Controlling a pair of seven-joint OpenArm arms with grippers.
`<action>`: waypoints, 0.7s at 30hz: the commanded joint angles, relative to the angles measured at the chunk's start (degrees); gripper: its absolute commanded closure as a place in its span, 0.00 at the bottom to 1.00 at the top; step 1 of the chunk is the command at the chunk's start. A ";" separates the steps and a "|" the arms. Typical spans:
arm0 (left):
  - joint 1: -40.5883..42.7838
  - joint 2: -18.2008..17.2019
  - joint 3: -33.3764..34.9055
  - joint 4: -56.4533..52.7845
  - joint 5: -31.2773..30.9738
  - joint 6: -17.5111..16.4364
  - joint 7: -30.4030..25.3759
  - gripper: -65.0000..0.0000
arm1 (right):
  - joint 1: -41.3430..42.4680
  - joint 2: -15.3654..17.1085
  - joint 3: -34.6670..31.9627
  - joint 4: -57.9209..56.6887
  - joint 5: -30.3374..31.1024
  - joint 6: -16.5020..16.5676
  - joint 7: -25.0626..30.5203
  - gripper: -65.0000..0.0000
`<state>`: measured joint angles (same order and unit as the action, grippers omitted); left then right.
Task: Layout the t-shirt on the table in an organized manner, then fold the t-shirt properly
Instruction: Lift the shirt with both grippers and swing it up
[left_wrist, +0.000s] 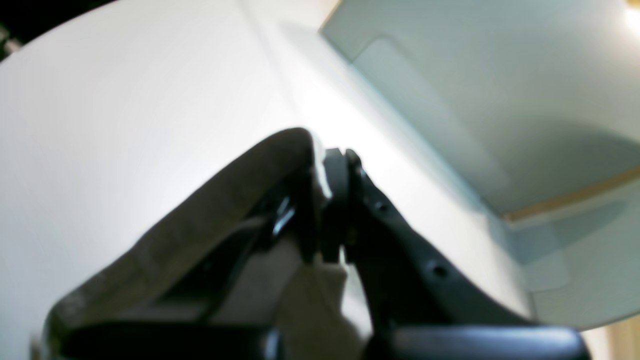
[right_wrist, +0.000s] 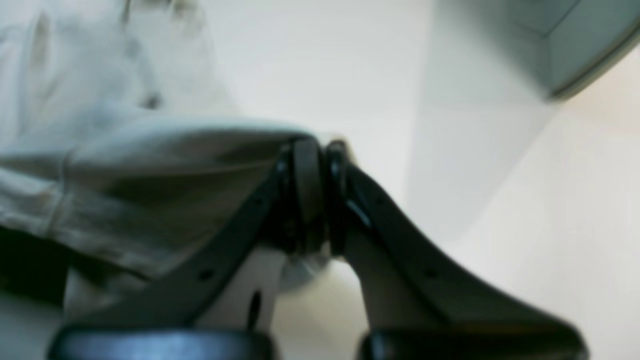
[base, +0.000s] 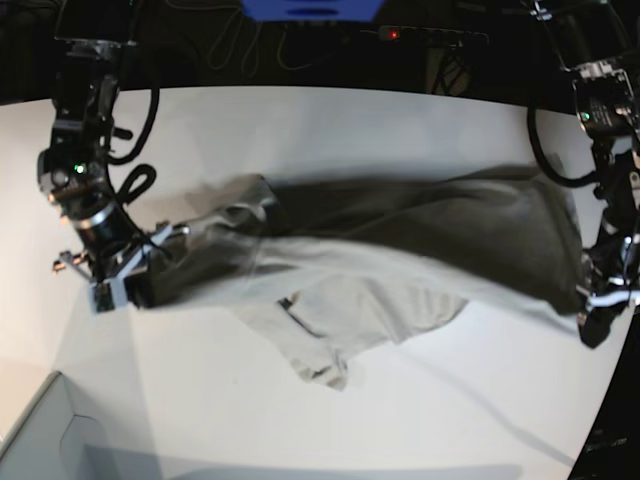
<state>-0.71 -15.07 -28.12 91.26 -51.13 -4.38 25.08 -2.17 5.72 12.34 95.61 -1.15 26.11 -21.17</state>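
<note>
Both sets of jaws are clenching cloth: the left gripper (left_wrist: 332, 200) is pinching the t-shirt (base: 400, 250) at the right of the base frame, the right gripper (right_wrist: 317, 195) at the left. The shirt is stretching between them over the table (base: 330, 420). The base view is showing the pale box corner (base: 40, 440) lower left.

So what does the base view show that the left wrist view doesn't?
Only base: the whole t-shirt stretched between both arms above the table, its lower part drooping, and the right gripper. Only left wrist: the left gripper's fingers shut on a fold of cloth, seen close up. Both: the shirt, the white table and a pale grey box.
</note>
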 joint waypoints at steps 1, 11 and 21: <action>-3.20 -1.24 1.00 -0.14 0.37 -0.76 -1.56 1.00 | 3.27 0.39 0.10 0.96 0.84 0.40 2.05 1.00; -31.51 -0.89 10.76 -17.46 9.33 -0.85 -1.65 1.00 | 29.47 4.26 0.37 -9.42 0.84 0.57 -2.79 1.00; -55.86 -0.97 18.49 -31.44 9.42 -0.85 -1.92 1.00 | 57.60 12.79 0.37 -26.47 0.84 0.57 -2.44 1.00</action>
<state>-53.93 -15.66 -9.58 58.78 -41.47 -4.54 24.84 53.49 17.93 12.67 68.20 -0.89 26.96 -25.36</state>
